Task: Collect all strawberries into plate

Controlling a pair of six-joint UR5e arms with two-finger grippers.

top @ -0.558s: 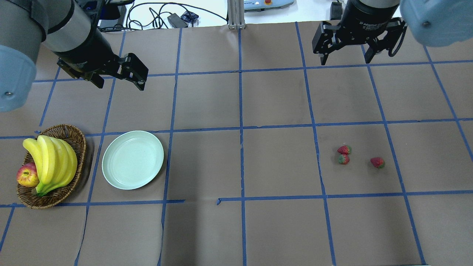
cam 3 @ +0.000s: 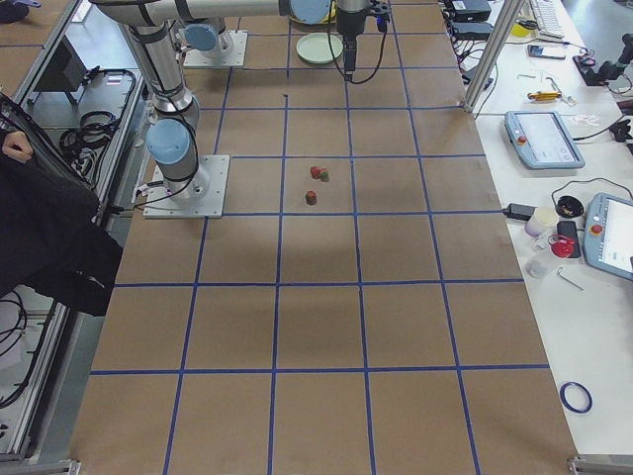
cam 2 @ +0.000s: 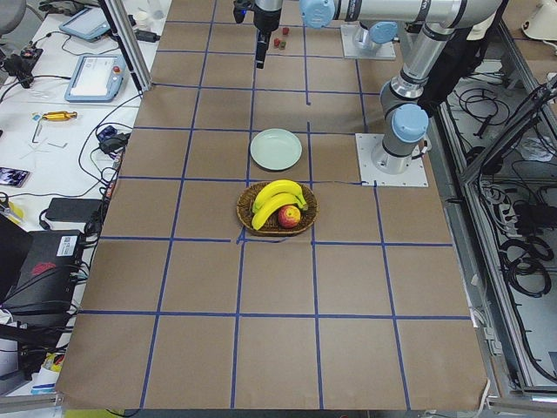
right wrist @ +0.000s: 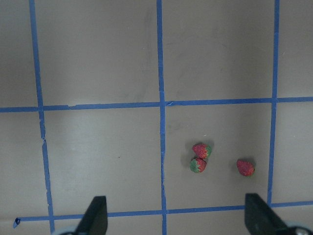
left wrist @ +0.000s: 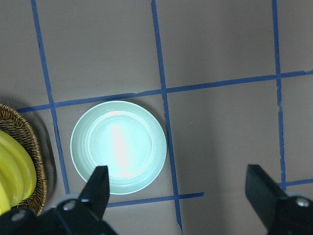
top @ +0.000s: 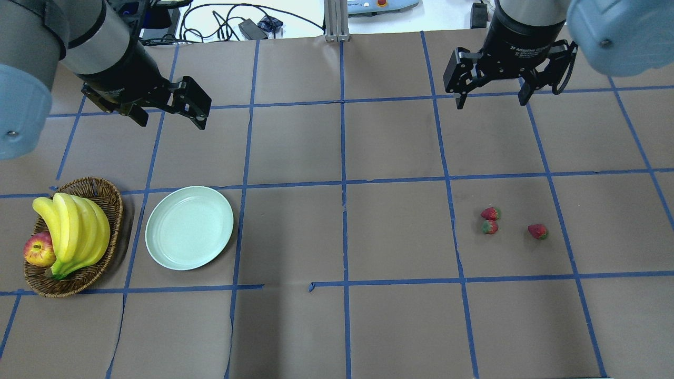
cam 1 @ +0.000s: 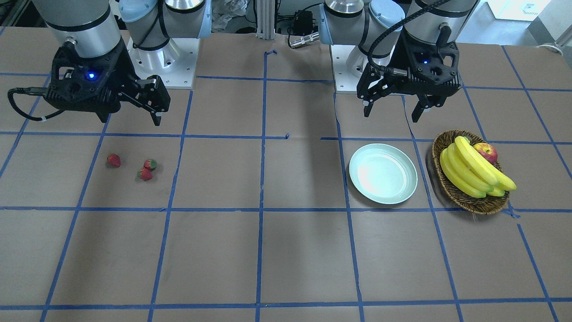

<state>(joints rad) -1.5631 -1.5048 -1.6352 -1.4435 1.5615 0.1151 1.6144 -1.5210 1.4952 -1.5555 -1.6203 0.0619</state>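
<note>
Brown paper gridded with blue tape covers the worktop (cam 1: 286,250); seen from across it, the three strawberries (cam 1: 145,174) lie on the paper near my right fingers (cam 1: 158,102), which hang high, spread wide and empty. The plate (cam 1: 383,173) sits bare, well apart at the other side, near my left fingers (cam 1: 419,109), which are also wide with nothing between them. From overhead the berries sit on my right arm's side, two touching as a pair and the third near them, farther out; none is in the plate. Along the worktop from my left, the plate lies just beside the banana basket (cam 2: 303,224), the berries far off. From my right end the berries are the near things, the plate far beyond them. My left wrist looks straight down on the plate. My right wrist shows all three berries between my spread fingertips, off toward one side. I judge the right arm is the one to go: mostly down, with a small sideways shift.
</note>
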